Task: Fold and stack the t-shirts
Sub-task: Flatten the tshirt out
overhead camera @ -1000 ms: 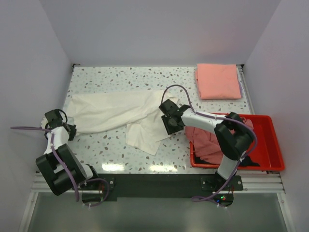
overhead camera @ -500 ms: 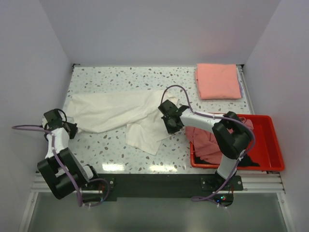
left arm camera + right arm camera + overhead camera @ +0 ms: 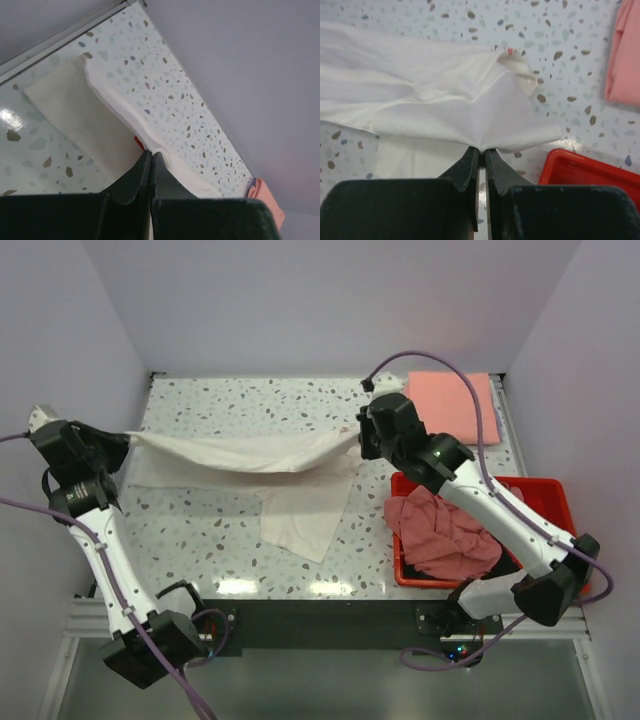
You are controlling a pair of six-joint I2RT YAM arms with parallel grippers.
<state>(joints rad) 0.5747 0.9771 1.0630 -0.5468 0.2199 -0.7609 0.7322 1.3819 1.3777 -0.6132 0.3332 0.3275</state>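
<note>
Top external view: the white t-shirt (image 3: 250, 452) hangs stretched between both arms across the middle of the frame, and its lower part trails on the speckled table (image 3: 220, 400). The left gripper (image 3: 122, 443) pinches one end at the frame's left, and the right gripper (image 3: 362, 437) pinches the other end at centre right. This looks like the spreading step. Next, both ends should be raised higher so the cloth hangs open. A folded salmon-pink t-shirt (image 3: 450, 408) lies at upper right, and a dusty-pink t-shirt (image 3: 440, 535) sits crumpled in the red bin (image 3: 572, 540).

Left wrist view: the jaws are clamped on a white fold, with a pale wall (image 3: 240, 60) behind.

Right wrist view: the jaws are closed on a bunched white corner held above the table.
</note>
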